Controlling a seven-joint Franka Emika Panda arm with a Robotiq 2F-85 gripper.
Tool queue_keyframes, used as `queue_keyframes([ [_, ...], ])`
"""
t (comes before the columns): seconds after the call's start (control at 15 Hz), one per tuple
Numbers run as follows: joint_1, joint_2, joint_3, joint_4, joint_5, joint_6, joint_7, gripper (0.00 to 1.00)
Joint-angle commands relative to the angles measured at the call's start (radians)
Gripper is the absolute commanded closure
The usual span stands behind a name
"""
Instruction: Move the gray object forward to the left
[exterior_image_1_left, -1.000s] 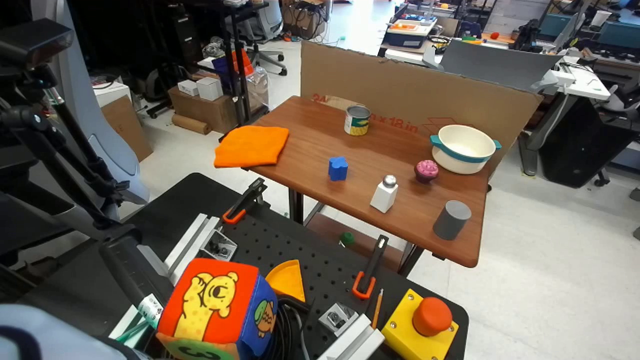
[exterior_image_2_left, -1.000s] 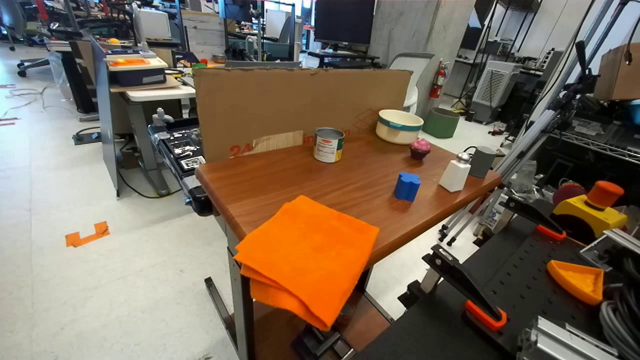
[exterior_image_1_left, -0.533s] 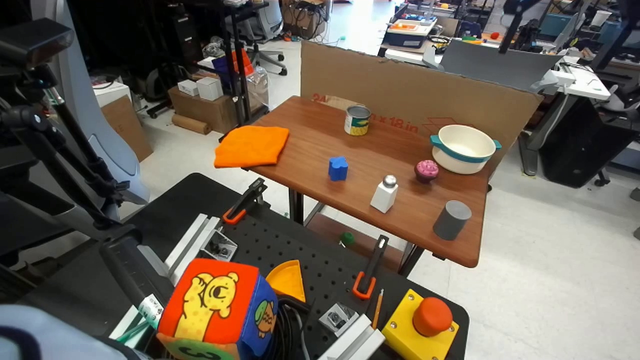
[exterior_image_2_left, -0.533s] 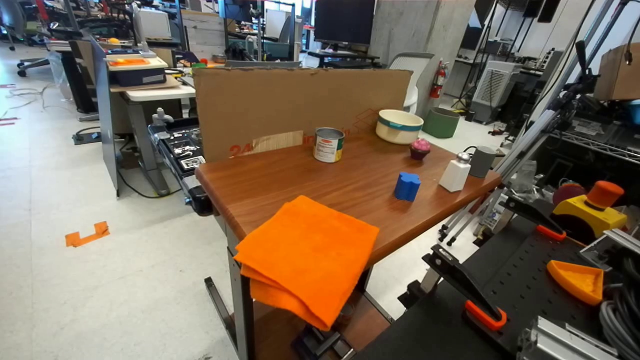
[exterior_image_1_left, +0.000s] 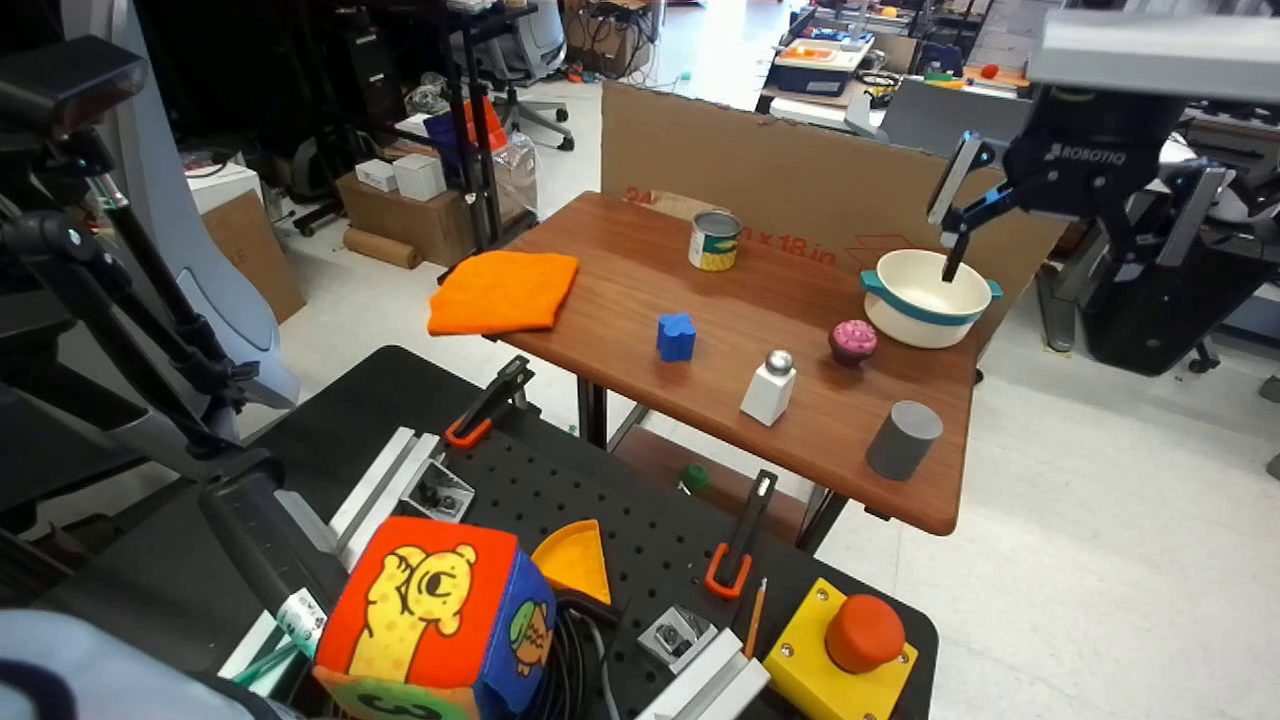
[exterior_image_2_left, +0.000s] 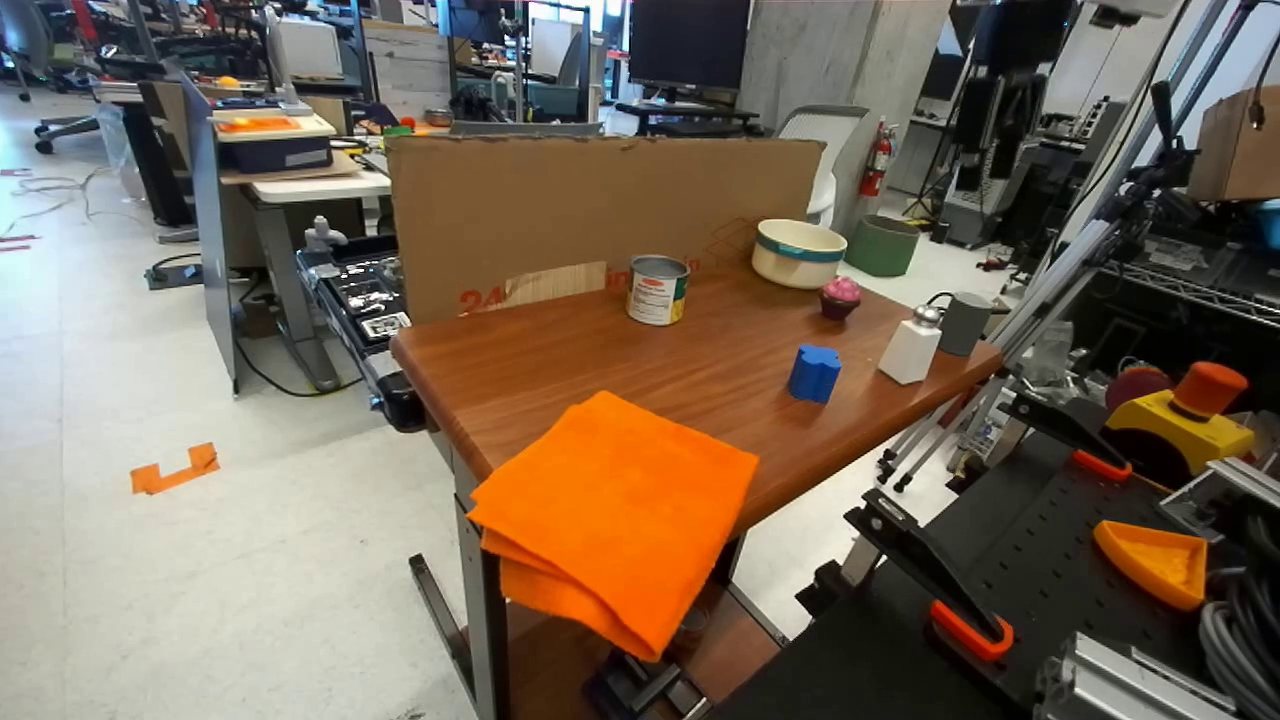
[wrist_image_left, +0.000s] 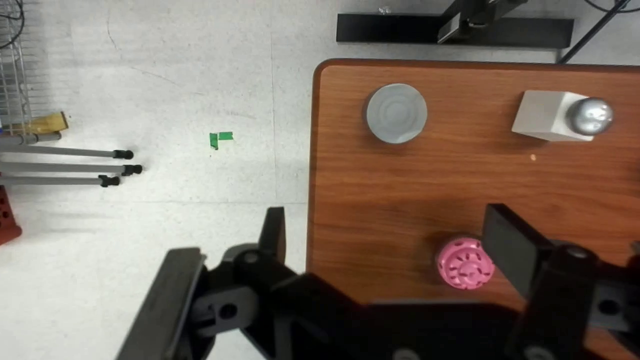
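Parted and empty, the fingers (wrist_image_left: 511, 250) hang high by a short edge of the counter (wrist_image_left: 370, 195), with the upright gray cylinder (wrist_image_left: 396, 114) below, along that edge, near the corner facing the pegboard (exterior_image_1_left: 655, 550).

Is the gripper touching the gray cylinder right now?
Apart: in the wrist view, a stretch of wooden tabletop shows between the open gripper and the gray cylinder.
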Motion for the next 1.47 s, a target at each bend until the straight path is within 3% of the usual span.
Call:
queue_keyframes([
  [0.0, -0.045, 0.107, 0.054, 0.062, -0.002, -0.020, -0.020, 0.00],
  [0.27, -0.056, 0.182, 0.082, 0.073, -0.019, -0.050, -0.024, 0.00],
  [0.93, -0.013, 0.310, 0.049, 0.100, -0.182, -0.084, 0.158, 0.00],
  [1.0, -0.010, 0.317, 0.048, 0.106, -0.191, -0.097, 0.175, 0.25],
  [1.13, -0.009, 0.326, 0.051, 0.115, -0.202, -0.119, 0.197, 0.32],
  [1.4, -0.002, 0.340, 0.056, 0.132, -0.220, -0.153, 0.217, 0.65],
])
